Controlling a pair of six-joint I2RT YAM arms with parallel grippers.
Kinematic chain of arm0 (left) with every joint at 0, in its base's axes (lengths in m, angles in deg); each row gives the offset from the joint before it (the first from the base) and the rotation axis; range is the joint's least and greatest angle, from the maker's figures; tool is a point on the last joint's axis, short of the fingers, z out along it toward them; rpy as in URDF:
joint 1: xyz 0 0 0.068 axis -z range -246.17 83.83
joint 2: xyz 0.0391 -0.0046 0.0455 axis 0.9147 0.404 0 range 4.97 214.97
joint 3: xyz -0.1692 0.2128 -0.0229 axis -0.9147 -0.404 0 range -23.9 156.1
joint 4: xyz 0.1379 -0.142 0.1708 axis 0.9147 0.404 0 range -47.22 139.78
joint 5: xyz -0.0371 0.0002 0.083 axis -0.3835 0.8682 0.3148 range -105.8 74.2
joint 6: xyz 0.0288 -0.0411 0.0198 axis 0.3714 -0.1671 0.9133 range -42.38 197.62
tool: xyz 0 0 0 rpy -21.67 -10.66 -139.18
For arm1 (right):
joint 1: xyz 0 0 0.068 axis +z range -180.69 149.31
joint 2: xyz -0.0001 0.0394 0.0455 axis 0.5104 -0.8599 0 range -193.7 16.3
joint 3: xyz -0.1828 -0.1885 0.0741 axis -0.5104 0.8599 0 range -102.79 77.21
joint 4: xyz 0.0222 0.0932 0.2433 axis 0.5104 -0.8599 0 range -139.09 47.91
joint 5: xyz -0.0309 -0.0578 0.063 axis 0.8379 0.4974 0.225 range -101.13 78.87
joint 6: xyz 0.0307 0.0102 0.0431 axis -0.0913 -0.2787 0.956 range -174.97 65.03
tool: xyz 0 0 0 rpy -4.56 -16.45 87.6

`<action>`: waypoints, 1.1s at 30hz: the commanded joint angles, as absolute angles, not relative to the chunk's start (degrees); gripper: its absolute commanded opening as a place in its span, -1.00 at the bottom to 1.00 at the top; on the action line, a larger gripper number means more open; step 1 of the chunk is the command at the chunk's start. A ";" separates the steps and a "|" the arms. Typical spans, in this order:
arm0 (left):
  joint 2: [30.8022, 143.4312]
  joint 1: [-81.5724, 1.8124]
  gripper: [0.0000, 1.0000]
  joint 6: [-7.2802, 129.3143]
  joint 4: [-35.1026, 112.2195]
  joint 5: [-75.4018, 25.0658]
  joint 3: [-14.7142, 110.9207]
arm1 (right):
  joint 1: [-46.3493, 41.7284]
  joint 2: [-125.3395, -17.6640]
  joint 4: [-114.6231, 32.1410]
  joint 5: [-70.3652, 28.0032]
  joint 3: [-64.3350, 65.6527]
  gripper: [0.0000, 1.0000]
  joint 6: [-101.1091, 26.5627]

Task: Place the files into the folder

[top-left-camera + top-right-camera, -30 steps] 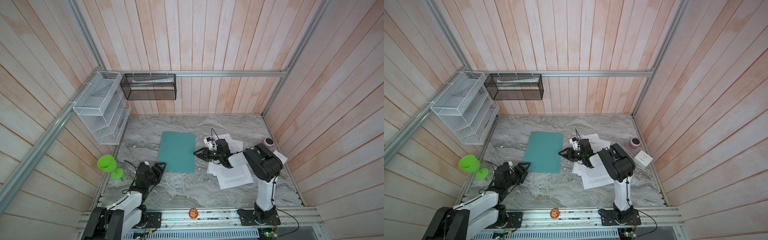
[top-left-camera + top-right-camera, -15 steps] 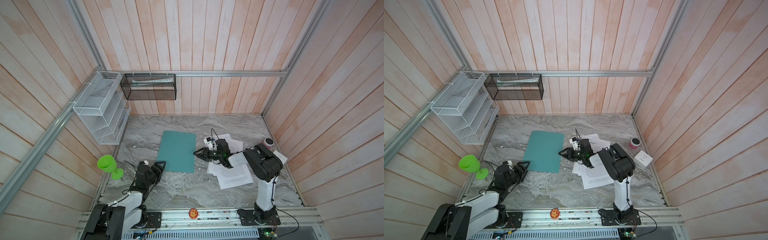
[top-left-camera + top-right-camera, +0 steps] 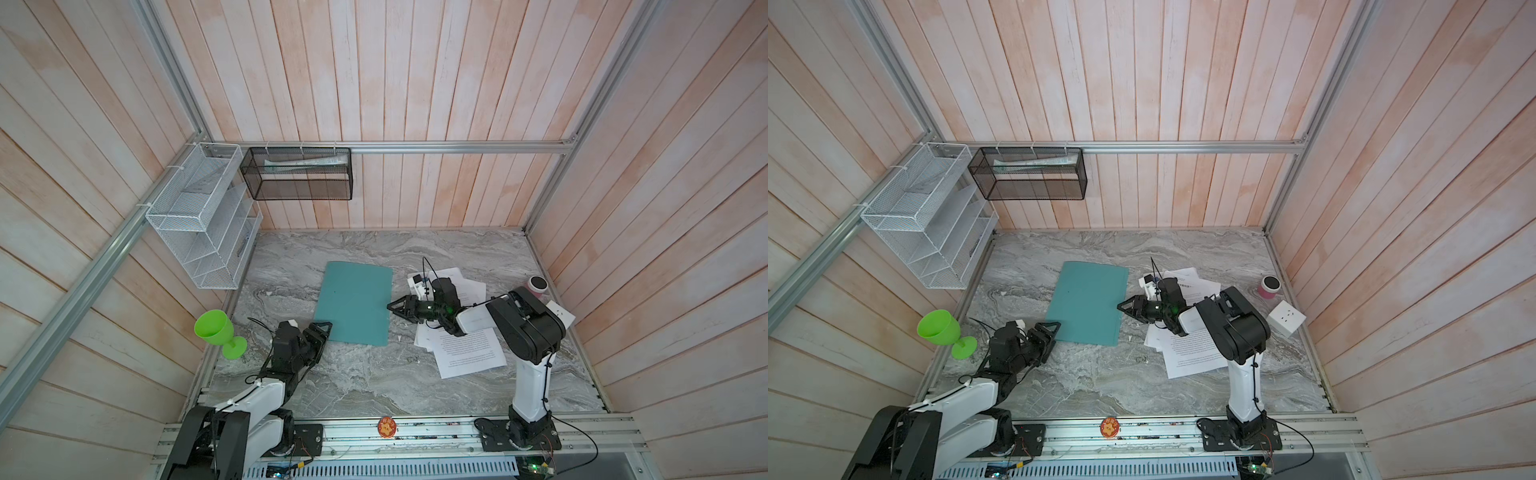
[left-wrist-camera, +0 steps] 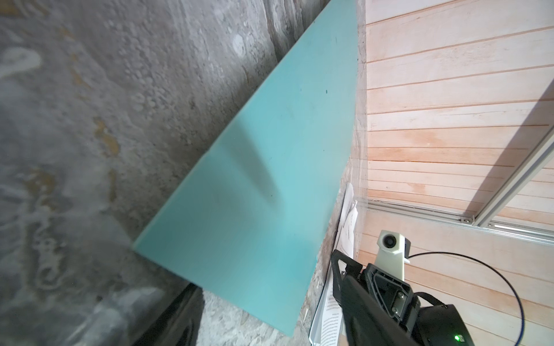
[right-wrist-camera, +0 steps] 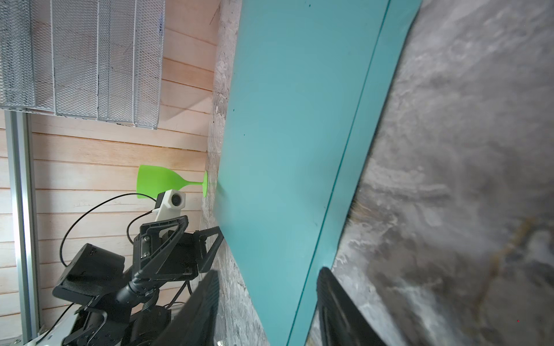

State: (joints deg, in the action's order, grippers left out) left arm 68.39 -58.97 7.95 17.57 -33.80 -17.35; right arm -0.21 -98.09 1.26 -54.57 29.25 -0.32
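Both arms looked alike to me: the left arm [image 3: 261, 395] and the right arm [image 3: 530, 390] wore glossy white shells between bulky black joint housings, each standing on a black base plate [image 3: 515, 432]. The left hand [image 3: 323, 328] and right hand [image 3: 392, 308] were black, with skeletal triangular fingers [image 5: 163, 223] and small silver screws. Each wrist carried a little white camera [image 4: 389, 247] trailing a thin black cable [image 4: 509, 269], and a green light [image 4: 456, 338] glowed on the right one.

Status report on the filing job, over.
Left gripper open by folder corner; right gripper open at its right edge. Folder closed, flat. Papers loose beside it.
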 commanded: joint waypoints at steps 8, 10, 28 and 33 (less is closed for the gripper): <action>72.24 -59.18 0.48 8.05 8.93 -31.63 -18.99 | -0.51 -99.71 2.64 -54.65 28.19 0.02 0.47; 74.20 -59.19 0.48 7.84 5.96 -31.47 -19.51 | -0.47 -99.80 2.75 -54.67 28.12 0.01 0.57; 86.40 -59.21 0.41 9.15 -7.14 -32.63 -18.45 | -2.70 -119.32 -46.77 -38.90 -26.93 0.02 -30.89; 87.29 -59.21 0.41 9.25 -8.16 -32.50 -18.88 | -5.24 -130.82 -53.32 -43.70 -44.46 0.04 -33.34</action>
